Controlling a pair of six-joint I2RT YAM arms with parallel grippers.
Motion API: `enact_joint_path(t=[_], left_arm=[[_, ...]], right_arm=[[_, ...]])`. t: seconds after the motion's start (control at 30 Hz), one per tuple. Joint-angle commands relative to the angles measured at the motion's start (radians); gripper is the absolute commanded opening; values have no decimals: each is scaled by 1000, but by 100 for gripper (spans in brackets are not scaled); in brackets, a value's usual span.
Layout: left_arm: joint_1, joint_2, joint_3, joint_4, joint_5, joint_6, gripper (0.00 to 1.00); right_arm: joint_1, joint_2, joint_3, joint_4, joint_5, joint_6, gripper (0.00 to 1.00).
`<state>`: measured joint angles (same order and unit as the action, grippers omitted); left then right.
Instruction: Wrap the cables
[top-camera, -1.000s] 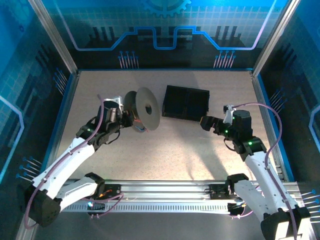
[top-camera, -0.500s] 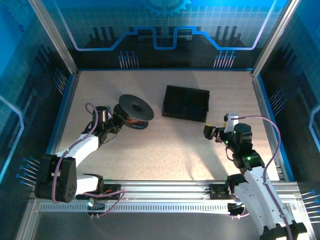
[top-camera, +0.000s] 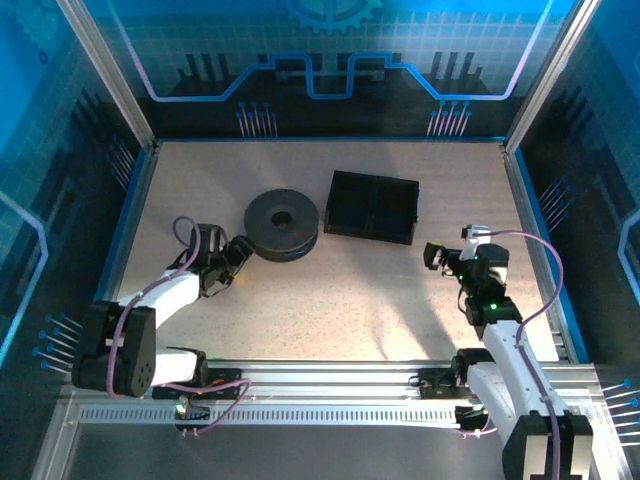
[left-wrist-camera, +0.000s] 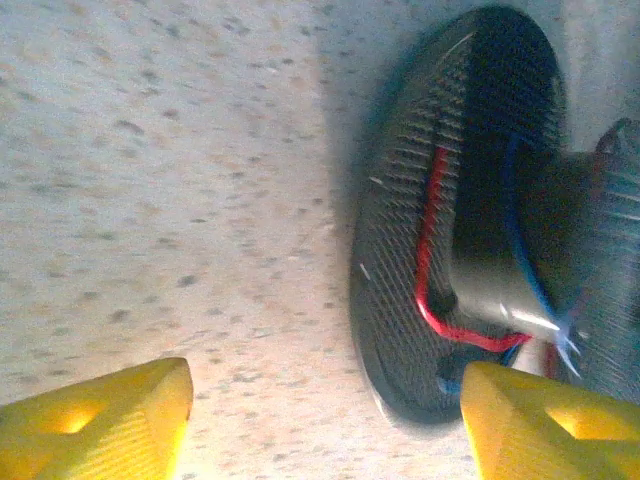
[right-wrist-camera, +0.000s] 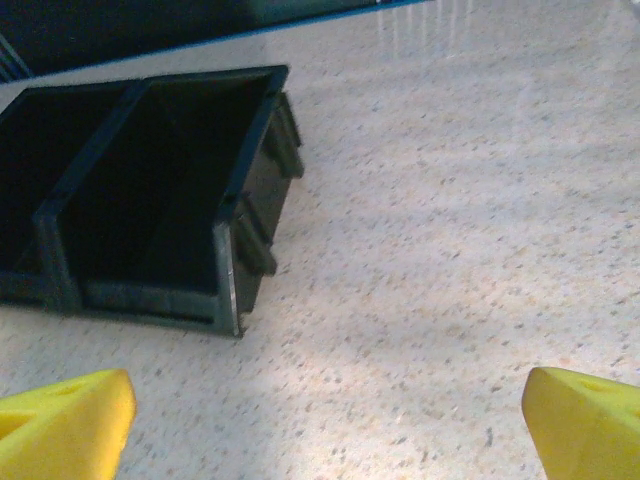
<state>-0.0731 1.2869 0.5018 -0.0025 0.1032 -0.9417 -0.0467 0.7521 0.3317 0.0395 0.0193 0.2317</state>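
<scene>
progress: red cable (left-wrist-camera: 428, 240) and blue cable (left-wrist-camera: 518, 230) sit wound round the hub of the spool (top-camera: 282, 222), flat on the counter (top-camera: 340, 300) (nearly done, you'd judge).
to do: check for untucked ends.
left fingers (top-camera: 236, 256): spread wide, holding nothing, just beside the spool.
right fingers (top-camera: 437, 256): wide apart, empty.
around: black bin (top-camera: 371, 206) just beside the spool, crowding your approach from that side.

Red cable (left-wrist-camera: 428, 240) and blue cable (left-wrist-camera: 517, 235) apparently coil around the spool (left-wrist-camera: 395, 300) hub.
</scene>
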Motion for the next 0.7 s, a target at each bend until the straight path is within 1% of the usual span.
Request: enact_joint_path(t=[0.0,0.13,0.17,0.2,0.3,0.4,0.47,0.53,0.57,0.6,0.63,0.67], left_arm=[[4,-106,-7,-187,-153,6,82],[4,-254,-42,-258,-213,9,93],[4,-293,-46,-271,-234,23,98],[4,-321,-49,-275,-256,36,99],[3,-391,-55,-255,-334,114,99],[-4,-443,-83,-146,-389,243,100],[-23,-504,-142,-35,-436,339,99],[-30,-529,-174,23,-520,389,99],[-30,-522,-181,50,-556,411,99],[-29,-506,-180,73,-568,420,99],[-29,-482,-173,103,-566,450,99],[-31,-443,-164,144,-565,486,100]], right_arm=[[-43,17,-30,101,8,16,100],[-77,62,-47,166,17,29,100],[-80,75,-58,205,20,29,100],[-81,88,-67,224,25,33,100],[-83,162,-98,396,34,38,100],[-85,268,-119,554,43,41,100],[-85,358,-129,682,47,40,100],[-88,464,-137,826,48,45,100],[-91,502,-138,883,21,37,100],[-85,530,-136,934,10,17,100],[-80,546,-126,945,2,-8,100],[-67,560,-123,950,26,-18,100]])
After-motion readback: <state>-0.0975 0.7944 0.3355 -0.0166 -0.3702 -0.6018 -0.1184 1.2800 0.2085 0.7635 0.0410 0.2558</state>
